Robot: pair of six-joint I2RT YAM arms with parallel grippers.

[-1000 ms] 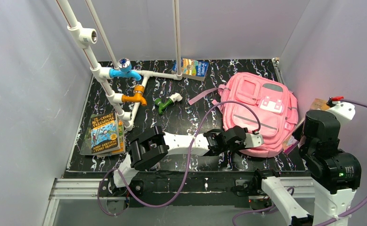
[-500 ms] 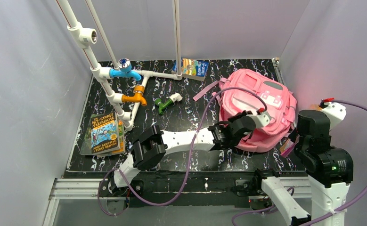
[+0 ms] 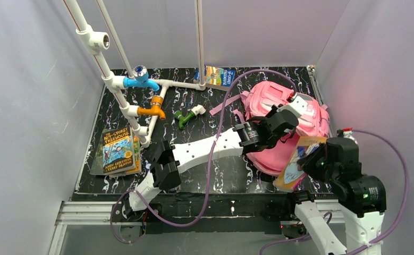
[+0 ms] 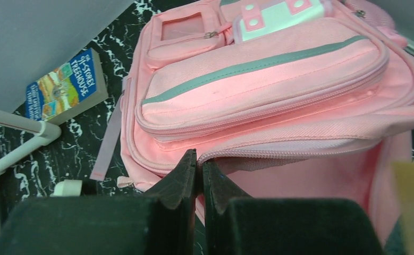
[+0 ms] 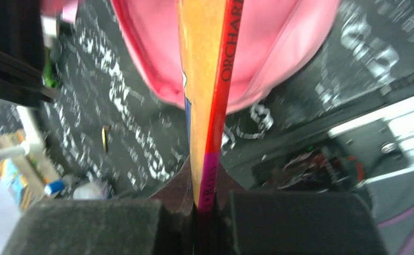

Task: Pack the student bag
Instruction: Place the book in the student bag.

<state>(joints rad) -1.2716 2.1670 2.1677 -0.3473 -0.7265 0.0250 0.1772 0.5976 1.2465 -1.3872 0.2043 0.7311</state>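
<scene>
Since one second ago, the left arm has risen from the near edge of the table and has drawn up with it the front of the student bag [image 3: 271, 98], a large pink fabric backpack with grey trim and zip pockets. The right arm has swung inward and now carries a thin orange book with a red spine [image 3: 296, 162] just beside the bag's near right side.

We judge that the step in hand is opening the main compartment so that this book can go in. The bag lies at the far right of the black marbled table top [image 3: 194, 135], bunched and tilted.

The left gripper [image 4: 199, 159] has its jaws pressed together. They seem to pinch the fabric at the zip line of the main opening, though the fold is too thin for us to see between them. The right gripper [image 5: 204, 186] is clamped tight on one end of the book, which stands straight out of it.

The left arm stretches long across the table toward the right, with its wrist lifted over the bag. The right arm is folded close to its base.

Next, we think the left arm must hold the mouth steady and wide while the right arm brings the free end of the book into the gap. Whether the mouth is open enough, we cannot tell.
</scene>
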